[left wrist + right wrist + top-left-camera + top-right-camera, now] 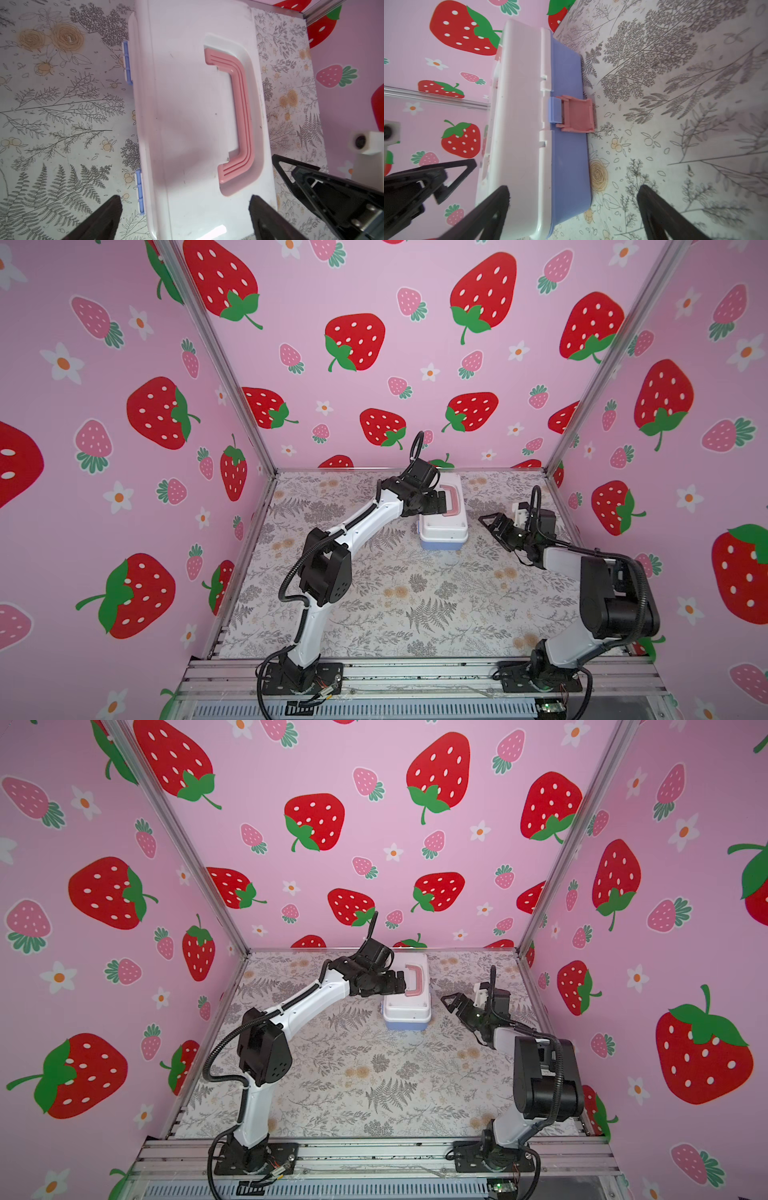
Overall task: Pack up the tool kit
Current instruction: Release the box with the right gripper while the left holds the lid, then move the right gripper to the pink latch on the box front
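The floral table (415,605) carries the tool kit (442,531) at about 12 to 1 o'clock from its middle, close to the back wall, with its long axis running from 6 to 12 o'clock in both top views. It is a small rectangular case with rounded corners. Its glossy white lid (187,104) lies shut on a shallower periwinkle-blue base (566,149). The left gripper (439,502) hangs over the lid's 9 o'clock side with its fingers spread wide, holding nothing. The right gripper (492,531) sits at the kit's 3 o'clock, near it but apart, facing the long front wall, its fingers likewise wide apart and empty. A ribbed pink handle (239,116) lies folded flat in a recess on the lid's 3 o'clock half, its two ends pointing toward 9 o'clock. A pink latch (577,114) hangs from a blue tab (555,111) midway along the front wall, flipped down over the base and away from the lid. Two small blue hinges (126,62) show on the opposite long edge.
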Motion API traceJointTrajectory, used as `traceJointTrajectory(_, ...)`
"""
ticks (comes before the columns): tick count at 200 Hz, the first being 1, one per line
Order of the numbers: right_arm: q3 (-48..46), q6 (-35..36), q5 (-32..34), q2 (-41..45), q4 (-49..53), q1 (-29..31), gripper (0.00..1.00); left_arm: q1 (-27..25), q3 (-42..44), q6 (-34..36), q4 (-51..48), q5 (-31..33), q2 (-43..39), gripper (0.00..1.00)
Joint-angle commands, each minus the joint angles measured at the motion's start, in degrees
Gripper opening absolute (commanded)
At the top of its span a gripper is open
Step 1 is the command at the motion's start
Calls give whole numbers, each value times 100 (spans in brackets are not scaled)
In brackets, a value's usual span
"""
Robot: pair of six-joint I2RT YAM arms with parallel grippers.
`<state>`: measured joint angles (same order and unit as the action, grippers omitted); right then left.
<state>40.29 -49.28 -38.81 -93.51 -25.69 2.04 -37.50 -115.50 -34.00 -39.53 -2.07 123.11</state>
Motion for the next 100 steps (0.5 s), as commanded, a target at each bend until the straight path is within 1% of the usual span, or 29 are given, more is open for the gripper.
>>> traceJointTrajectory(1, -245, -883, -606, -284, -988, -37, 99, 3, -342, 96, -163, 5, 109, 99)
traceJointTrajectory(21, -496, -1486, -790, -502, -1649, -32, 99, -6, -451, 188, -122, -13, 199, 99)
traceJointTrajectory(31, -595, -1679, -786, -561, -1849, -30, 99, -8, -535, 266, -113, -7, 250, 99)
traceJointTrajectory(52, -595, -1841, -734, -668, -1819, -29, 99, -22, -765, 455, -197, 41, 381, 99)
traceJointTrajectory(75, -614, -2139, -629, -712, -1816, 4, 99, -52, -815, 644, -187, 76, 477, 100)
traceJointTrajectory(91, -610, -2407, -464, -745, -1815, 75, 99, -73, -875, 787, -180, 84, 590, 95)
traceJointTrajectory(100, -600, -2614, -363, -788, -1886, 156, 99, -90, -908, 858, -172, 99, 656, 94)
